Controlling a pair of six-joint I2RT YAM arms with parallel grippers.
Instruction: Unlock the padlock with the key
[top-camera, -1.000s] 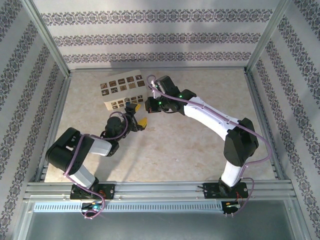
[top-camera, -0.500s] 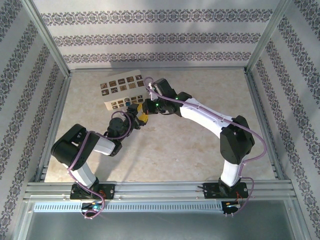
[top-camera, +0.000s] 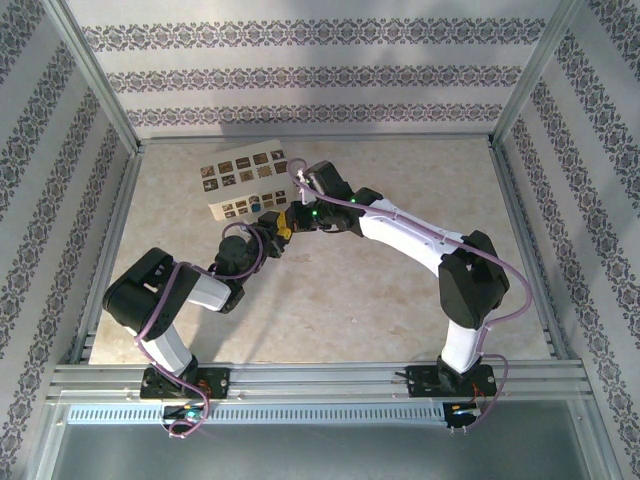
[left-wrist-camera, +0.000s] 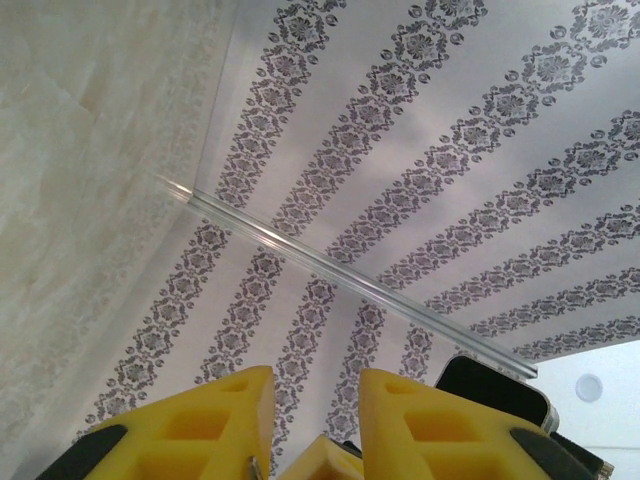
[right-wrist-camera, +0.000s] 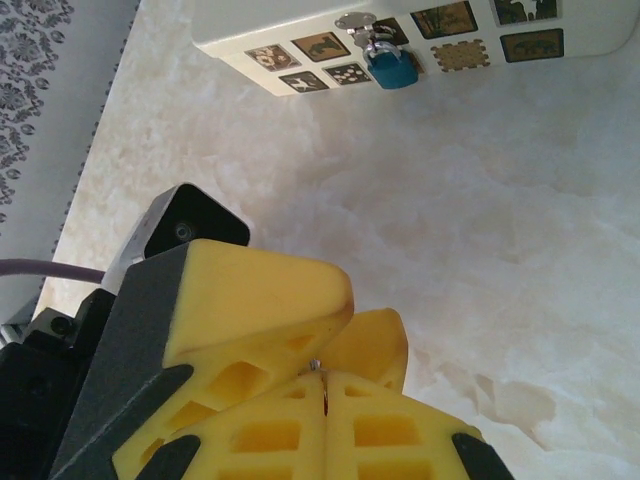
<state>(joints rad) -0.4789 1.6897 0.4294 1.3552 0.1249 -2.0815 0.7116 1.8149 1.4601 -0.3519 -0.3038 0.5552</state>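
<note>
Padlock (right-wrist-camera: 392, 68), blue-bodied with silver metal at one end, hangs from the front side of a white picture-covered box (right-wrist-camera: 230, 38) on the pale table (top-camera: 380, 290), apart from both grippers. From above, the two arms meet just off that box's near right corner, the left gripper (top-camera: 276, 229) tip to tip with the right gripper (top-camera: 291, 221). In the right wrist view the right gripper's yellow fingers (right-wrist-camera: 260, 440) are pressed together, pinching a thin metal sliver (right-wrist-camera: 321, 384) at their seam; whether it is the key is too small to tell. The left gripper's fingers (left-wrist-camera: 205, 425) stand apart in its own wrist view, with a yellow fingertip of the other gripper in the gap.
</note>
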